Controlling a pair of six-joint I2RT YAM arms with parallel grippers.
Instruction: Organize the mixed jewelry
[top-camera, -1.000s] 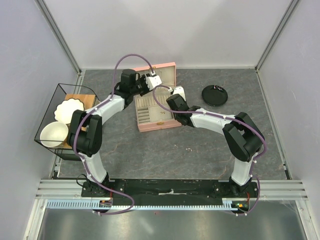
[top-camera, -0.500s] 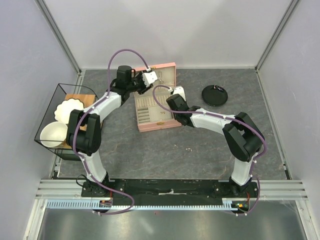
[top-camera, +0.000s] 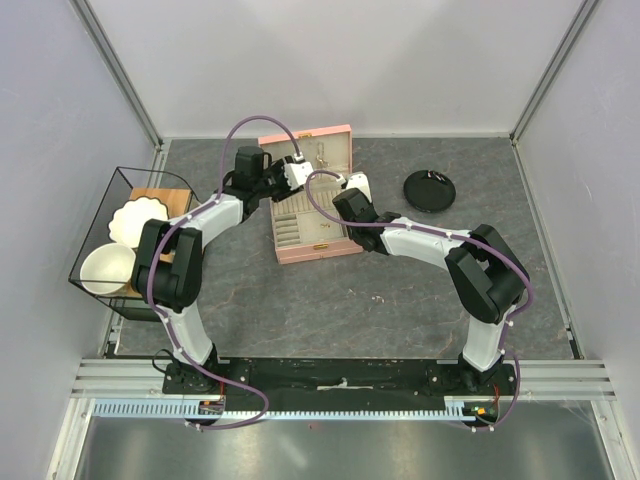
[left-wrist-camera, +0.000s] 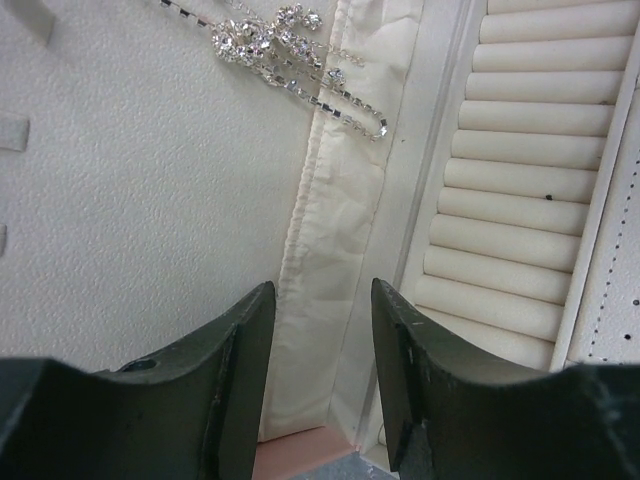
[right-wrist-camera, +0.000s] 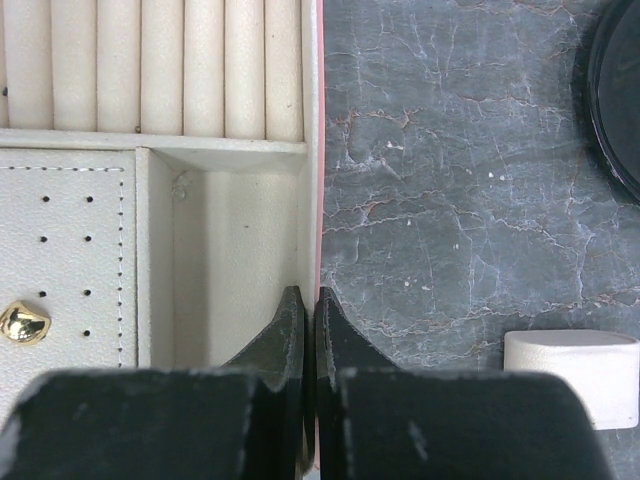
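A small pink rectangular jewellery box (top-camera: 318, 251) is seen lying open on the grey marbled counter (top-camera: 400, 300), its lid (top-camera: 335, 150) tipped back. The left hand (left-wrist-camera: 320, 300) is held over the cream lining (left-wrist-camera: 130, 200) of the lid, its two dark fingers (left-wrist-camera: 240, 340) apart with nothing between them. A sparkling silvery rhinestone chain (left-wrist-camera: 285, 40) is bunched on that lining near the seam, and its upper end is cut off by the frame edge. The right hand (right-wrist-camera: 312, 305) is pressed together on the box's thin right wall, with one finger inside a bare corner compartment (right-wrist-camera: 240, 260) and the other outside above the counter. The pinched part of the wall is hidden by the fingers. A small rounded gold stud (right-wrist-camera: 22, 323) is seated on the perforated cream panel (right-wrist-camera: 70, 250), close to the left frame edge. A beige cushion-like pad (right-wrist-camera: 570, 365) and a round black disc (right-wrist-camera: 618, 100), mostly out of frame, are seen on the counter to the right. In the top view the jewellery can be made out only as small pieces.
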